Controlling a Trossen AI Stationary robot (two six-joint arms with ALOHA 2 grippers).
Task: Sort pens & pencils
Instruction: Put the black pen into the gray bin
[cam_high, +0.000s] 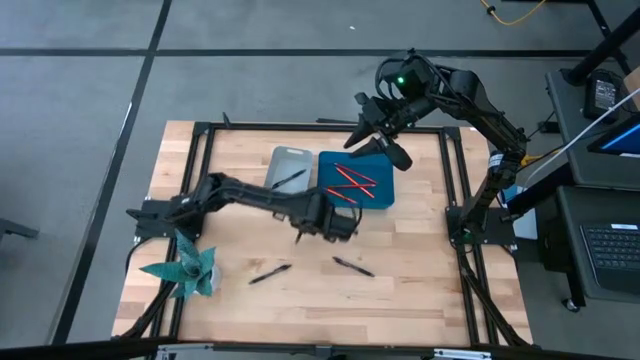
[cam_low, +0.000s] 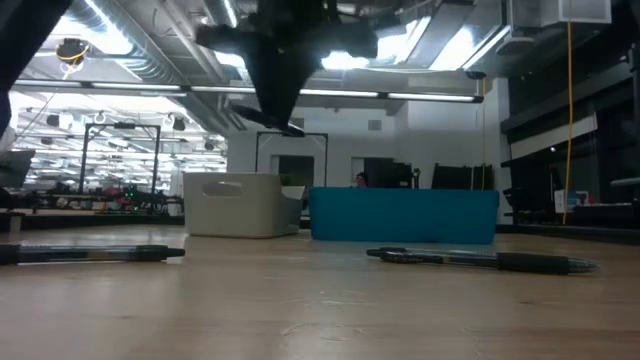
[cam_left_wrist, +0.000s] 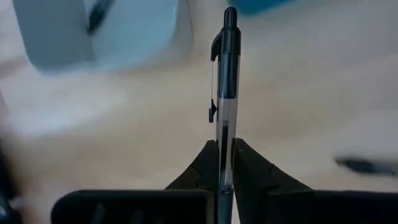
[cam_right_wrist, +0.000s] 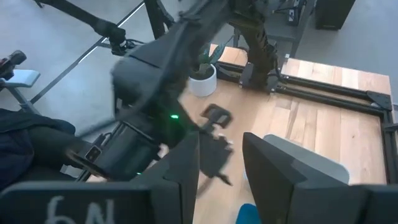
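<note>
Pen (cam_left_wrist: 224, 93) lengthwise in left end effector (cam_left_wrist: 225, 168)

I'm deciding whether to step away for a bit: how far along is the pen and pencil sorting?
Partly done. One pen lies in the grey tray and red pencils in the blue tray. The left gripper holds a black pen above the table. Two pens remain on the wood. The right gripper waits open behind the trays.

Black pen (cam_left_wrist: 225, 106), grey tray (cam_high: 289, 168), blue tray (cam_high: 383, 181) of red pencils (cam_high: 350, 184).
</note>
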